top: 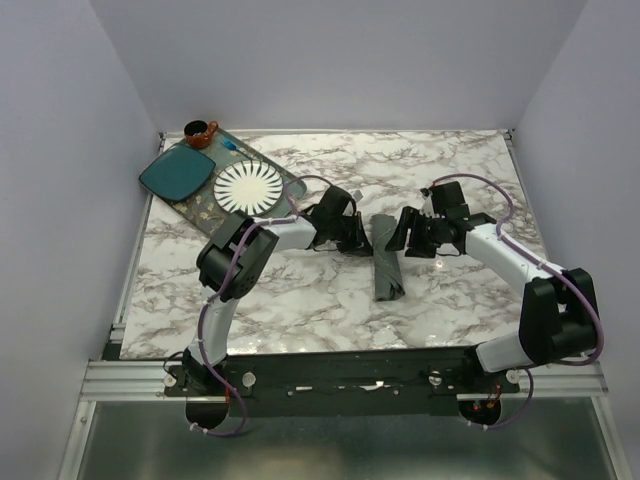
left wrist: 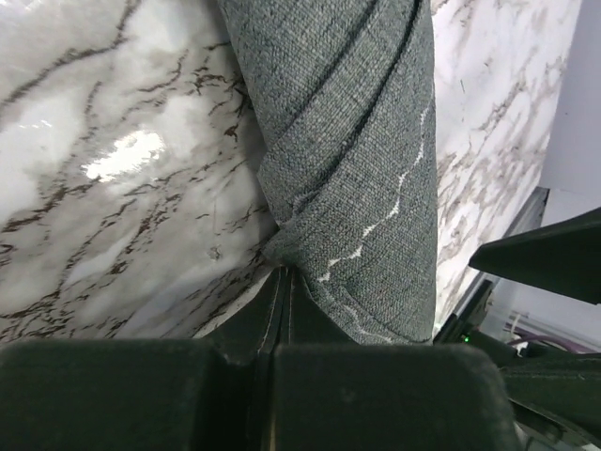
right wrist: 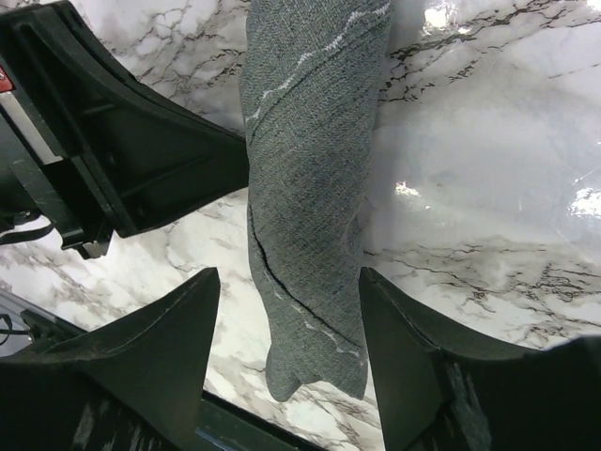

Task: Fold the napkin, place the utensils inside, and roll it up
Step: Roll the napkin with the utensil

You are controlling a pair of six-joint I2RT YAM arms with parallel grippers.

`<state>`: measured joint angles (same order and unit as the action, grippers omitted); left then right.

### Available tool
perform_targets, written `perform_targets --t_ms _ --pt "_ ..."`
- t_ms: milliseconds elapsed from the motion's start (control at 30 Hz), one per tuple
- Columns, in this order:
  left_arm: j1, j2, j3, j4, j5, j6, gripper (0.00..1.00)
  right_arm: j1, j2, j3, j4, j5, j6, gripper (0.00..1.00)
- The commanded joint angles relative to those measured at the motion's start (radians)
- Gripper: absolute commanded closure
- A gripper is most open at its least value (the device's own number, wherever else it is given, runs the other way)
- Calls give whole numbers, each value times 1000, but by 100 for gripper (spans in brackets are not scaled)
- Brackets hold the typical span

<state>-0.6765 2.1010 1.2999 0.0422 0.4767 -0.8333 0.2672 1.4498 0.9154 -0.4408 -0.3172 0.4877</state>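
Observation:
The napkin [top: 387, 270] lies rolled into a long, narrow dark grey bundle in the middle of the marble table. It also shows in the left wrist view [left wrist: 357, 141] and the right wrist view [right wrist: 310, 188]. No utensils are in view. My left gripper [top: 360, 240] is shut, and its tips [left wrist: 284, 272] press against the left side of the roll near its middle. My right gripper [top: 398, 238] is open. Its fingers stand apart above the right side of the roll's middle without touching it.
A dark tray [top: 190, 205] at the back left holds a teal square plate [top: 177, 172], a white ribbed plate [top: 246, 186] and a brown cup [top: 199, 133]. The two grippers are close together over the roll. The left gripper's body [right wrist: 122, 141] shows in the right wrist view.

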Motion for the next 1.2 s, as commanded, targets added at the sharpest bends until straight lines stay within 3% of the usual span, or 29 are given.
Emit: perform_targets --t_ms 0,167,300,667,1000,1167 --pt "-11 7 -44 78 63 -50 100 -3 4 13 19 -23 -21 30" --pt "-9 -1 -65 114 95 -93 100 3 3 11 14 -4 -54 21" --pt "0 -27 -76 87 62 -69 100 6 0 22 -13 18 -69 19" --pt "38 -150 -204 64 30 -43 87 40 -48 40 -93 115 -100 13" --pt "51 -367 -332 107 114 -15 79 55 -158 -26 -102 107 -58 10" --pt "49 -536 -353 105 200 72 70 55 -342 -93 -121 34 -35 11"
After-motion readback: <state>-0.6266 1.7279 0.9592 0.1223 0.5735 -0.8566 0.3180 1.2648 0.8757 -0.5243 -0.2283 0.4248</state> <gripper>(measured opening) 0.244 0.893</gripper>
